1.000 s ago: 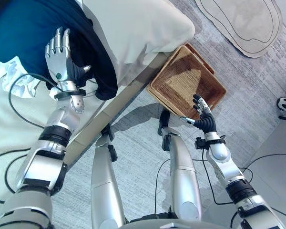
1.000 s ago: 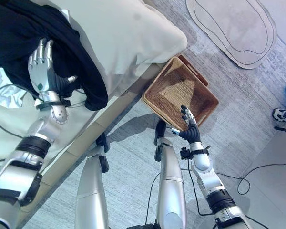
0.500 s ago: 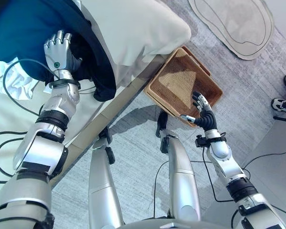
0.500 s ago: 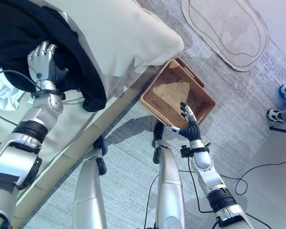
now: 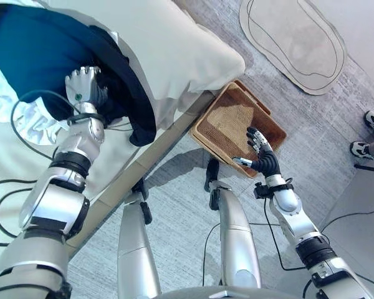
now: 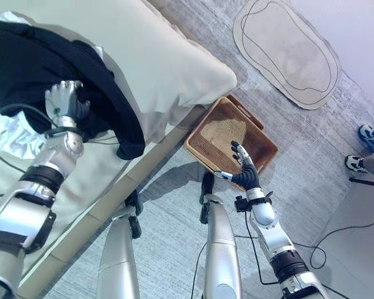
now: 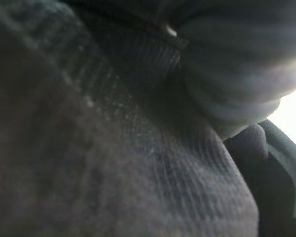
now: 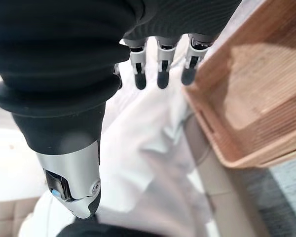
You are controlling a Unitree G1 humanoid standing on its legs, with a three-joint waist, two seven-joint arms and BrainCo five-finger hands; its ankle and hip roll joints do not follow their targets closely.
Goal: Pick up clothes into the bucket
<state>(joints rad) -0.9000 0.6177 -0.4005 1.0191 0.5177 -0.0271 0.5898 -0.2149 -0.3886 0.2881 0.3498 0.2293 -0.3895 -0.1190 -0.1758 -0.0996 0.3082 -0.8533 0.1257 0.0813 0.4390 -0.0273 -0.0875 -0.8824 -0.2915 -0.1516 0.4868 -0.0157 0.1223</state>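
The dark garment (image 5: 43,56) lies spread over the bed (image 5: 168,43) in the upper left of the left eye view, one black fold hanging toward the bed's edge near the frame's middle. The left hand (image 5: 84,87) rests on it at upper left, fingers curled into the cloth and gripping a bunch of it; its wrist view looks onto dark knit fabric from very close. A crumpled white cloth (image 5: 31,118) lies just beside that wrist at the left edge. The wicker basket (image 5: 227,128) stands on the grey carpet right of centre, against the bed's corner. The right hand (image 5: 260,156) hovers over the basket's near rim, fingers straight and spread, holding nothing. A pale rug (image 5: 293,37) lies at upper right, and a person's shoes (image 5: 371,124) show at the right edge
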